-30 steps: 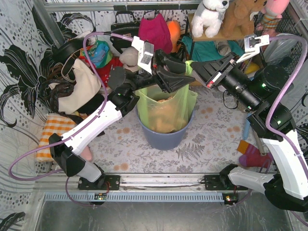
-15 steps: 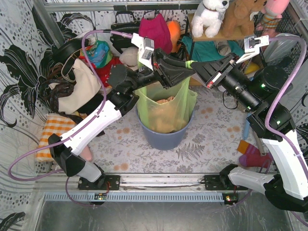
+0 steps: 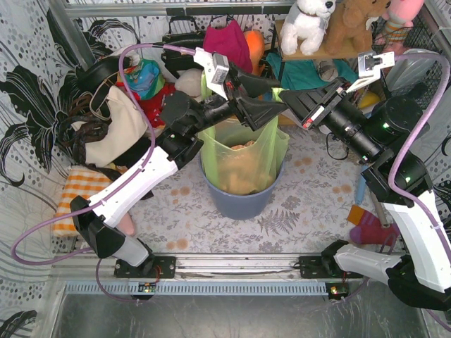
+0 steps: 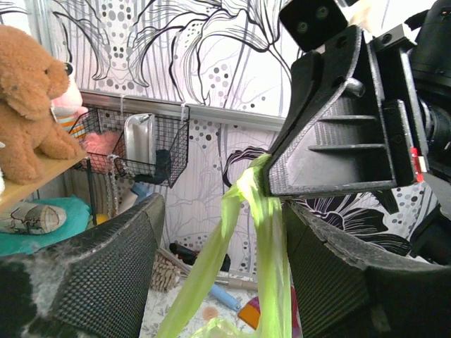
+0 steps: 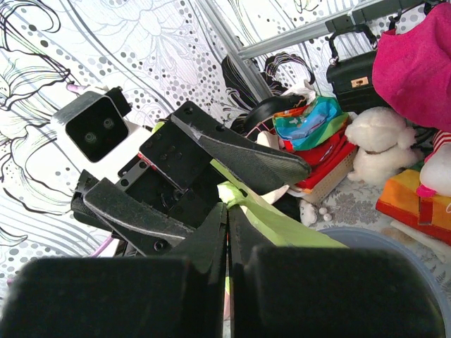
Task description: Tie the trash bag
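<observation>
While the trash bag point(image 3: 243, 165) sits down in the blue-grey bin point(image 3: 239, 204) in the middle of the table, with tan scraps showing through its thin green skin, both arms meet just above its mouth. The right gripper point(image 5: 227, 215) is closed tight on a handle strip point(image 4: 266, 239) and holds it up, so the strip hangs from the pinch like a soft ribbon. The left gripper point(image 4: 218, 225) is spread wide. Its two dark fingers point(image 4: 106, 267) stand on each side of that strip and, as far as I can see, do not press it.

I judge the bag to be very light and quite limp. The film looks thin and slippery, so it may stretch or tear under a hard pull and slide out of a weak pinch. The body of the bag gives nothing firm to take. The best place to hold is the strip itself, gathered like a rope, a little below the right pinch — there the plastic is bunched and stronger. Two green strands hang from the pinch; whether they are one handle or two I cannot tell
</observation>
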Tool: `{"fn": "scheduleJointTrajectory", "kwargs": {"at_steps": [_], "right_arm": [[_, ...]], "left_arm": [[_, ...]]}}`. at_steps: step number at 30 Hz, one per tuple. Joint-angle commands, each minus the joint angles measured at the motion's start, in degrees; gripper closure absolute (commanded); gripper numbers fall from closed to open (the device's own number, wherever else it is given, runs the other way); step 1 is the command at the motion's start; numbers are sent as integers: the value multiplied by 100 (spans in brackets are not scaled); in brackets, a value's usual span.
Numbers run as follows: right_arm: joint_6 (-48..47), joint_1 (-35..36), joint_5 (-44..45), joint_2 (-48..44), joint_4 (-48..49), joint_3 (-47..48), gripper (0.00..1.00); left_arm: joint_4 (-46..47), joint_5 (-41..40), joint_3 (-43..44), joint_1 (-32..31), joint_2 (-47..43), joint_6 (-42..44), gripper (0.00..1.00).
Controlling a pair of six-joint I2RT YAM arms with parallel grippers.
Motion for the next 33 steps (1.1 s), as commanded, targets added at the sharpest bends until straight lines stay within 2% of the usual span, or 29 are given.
{"fn": "scheduleJointTrajectory", "kwargs": {"at_steps": [1,6,12,23,26,29,33], "right_arm": [[100,-7,-51,-92,291,-13,100],[104,1,-51,-94,292,-13,100],[111,-4,-58,-89,297,-22,100],[101,-4,-54,-91,316,-18,100],[14,-2,3,-90,315,58,100],[-211,-6,115,-66,241,252,89],[-573,-10,245,20,160,509,80]], "left_arm": [[33,-294,121,3,-155,242,23],[185,-151,93,-20,-154,239,28],[322,-60,4,-58,-226,234,43],[258,42,12,-145,-254,293,82],[-32,33,69,-231,-291,463,94],[-421,-62,61,-365,-387,789,100],[-815,-143,9,-497,-559,1024,100]]}}
